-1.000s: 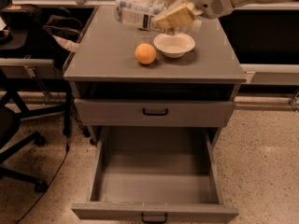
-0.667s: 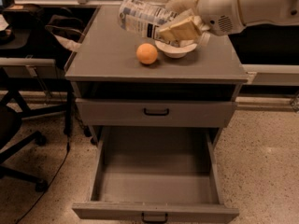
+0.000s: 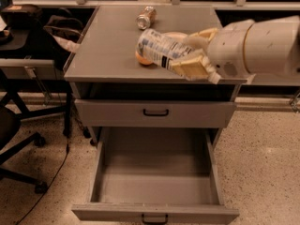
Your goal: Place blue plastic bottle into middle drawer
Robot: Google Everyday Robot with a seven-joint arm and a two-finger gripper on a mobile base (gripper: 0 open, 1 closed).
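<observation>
Though still over the cabinet top (image 3: 108, 46), gripper (image 3: 186, 50) now nearer its front, fingers (image 3: 190, 67) tight around blue plastic bottle (image 3: 157, 48).

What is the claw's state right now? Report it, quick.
Claw: closed on the blue plastic bottle, holding it tilted over the front of the cabinet top; the middle drawer below is open.

Cabinet (image 3: 108, 55) stands in the centre, with a can (image 3: 146, 17) lying at the back of its top. The gripper (image 3: 195, 51) is at the right, over the top's front right part, clamped on a bottle (image 3: 158, 48) lying tilted above the top. An orange (image 3: 139, 58) sits just behind the bottle's left end, and a bowl (image 3: 174, 34) behind the bottle is mostly hidden. A closed drawer front (image 3: 112, 112) is under the top. Below it the open drawer (image 3: 154, 189) is pulled out forward. A chair (image 3: 11, 139) is on the floor at left.
</observation>
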